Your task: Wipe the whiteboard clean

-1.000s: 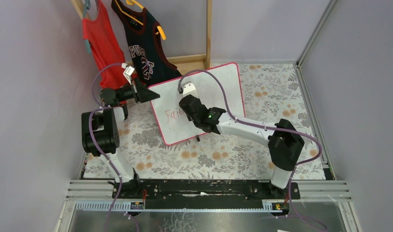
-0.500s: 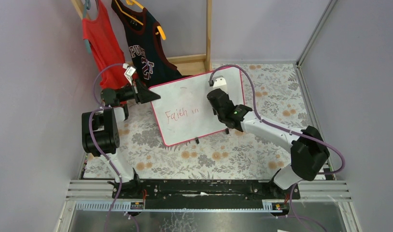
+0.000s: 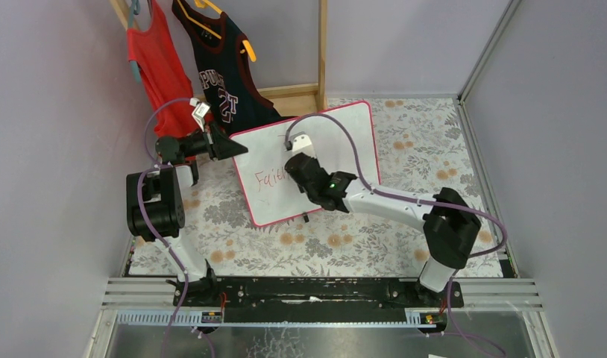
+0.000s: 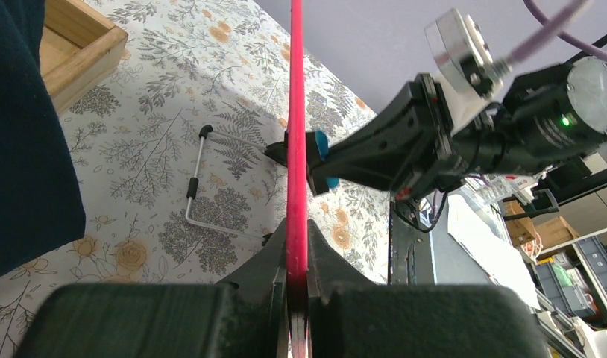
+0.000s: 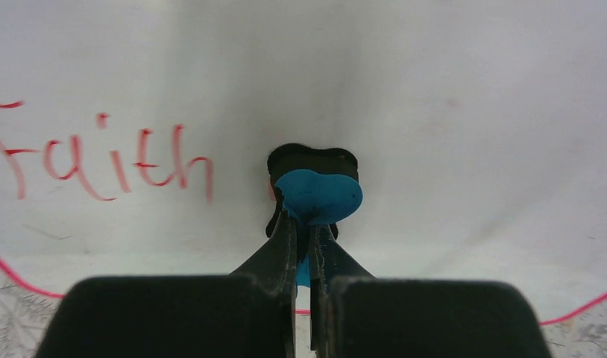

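My left arm [image 3: 155, 201] is folded back at the elbow, left gripper [image 4: 297, 250] pinched tight on the whiteboard [image 4: 296, 112] edge. Right arm [image 3: 390, 203] stretches forward and inward, right gripper [image 5: 304, 224] squeezed on a blue eraser [image 5: 318, 195].

Left gripper [image 4: 297, 242] clamped on whiteboard [image 4: 297, 112] edge.
Pink-red edge runs vertically up frame centre; right gripper [image 4: 332, 160], centre right, holds a blue eraser [image 4: 320, 143] against the board's right face; bent metal rod [image 4: 198, 183] lies left of centre.
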Controlling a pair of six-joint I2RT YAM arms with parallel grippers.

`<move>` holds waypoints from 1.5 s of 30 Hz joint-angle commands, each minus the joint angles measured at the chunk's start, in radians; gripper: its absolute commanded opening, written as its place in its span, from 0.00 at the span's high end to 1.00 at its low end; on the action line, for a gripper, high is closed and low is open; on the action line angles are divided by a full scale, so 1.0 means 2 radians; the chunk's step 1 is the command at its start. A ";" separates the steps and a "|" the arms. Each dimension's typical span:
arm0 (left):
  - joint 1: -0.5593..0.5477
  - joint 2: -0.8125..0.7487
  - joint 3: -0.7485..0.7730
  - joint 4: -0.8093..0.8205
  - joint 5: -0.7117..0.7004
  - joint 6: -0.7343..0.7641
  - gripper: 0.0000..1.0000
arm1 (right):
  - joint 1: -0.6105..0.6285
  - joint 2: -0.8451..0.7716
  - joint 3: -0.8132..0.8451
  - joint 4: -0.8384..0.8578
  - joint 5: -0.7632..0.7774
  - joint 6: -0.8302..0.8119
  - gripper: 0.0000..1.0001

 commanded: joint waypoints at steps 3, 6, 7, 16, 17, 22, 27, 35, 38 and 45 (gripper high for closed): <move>-0.010 -0.022 -0.007 0.037 0.042 -0.022 1.00 | 0.038 0.048 0.043 0.036 -0.041 0.028 1.00; -0.010 -0.023 -0.007 0.037 0.041 -0.022 1.00 | 0.040 0.046 0.037 0.037 -0.032 0.029 1.00; -0.010 -0.023 -0.007 0.038 0.041 -0.022 1.00 | 0.040 0.043 0.033 0.035 -0.023 0.029 1.00; -0.010 -0.023 -0.008 0.037 0.042 -0.021 1.00 | 0.007 -0.033 -0.042 0.010 0.055 0.023 1.00; -0.010 -0.024 -0.008 0.038 0.042 -0.021 1.00 | -0.003 -0.044 -0.053 0.010 0.055 0.025 1.00; -0.010 -0.024 -0.007 0.037 0.041 -0.021 1.00 | -0.035 -0.090 -0.094 0.017 0.053 0.024 1.00; -0.010 -0.023 -0.008 0.037 0.040 -0.021 1.00 | -0.033 -0.080 -0.081 0.022 0.009 0.028 1.00; -0.010 -0.026 -0.008 0.037 0.039 -0.022 1.00 | 0.045 0.024 0.031 0.023 -0.004 0.026 1.00; -0.010 -0.029 -0.010 0.037 0.040 -0.022 1.00 | 0.063 0.064 0.079 0.019 -0.014 0.022 1.00; -0.010 -0.030 -0.013 0.037 0.041 -0.021 1.00 | 0.083 0.106 0.133 0.018 -0.031 0.017 1.00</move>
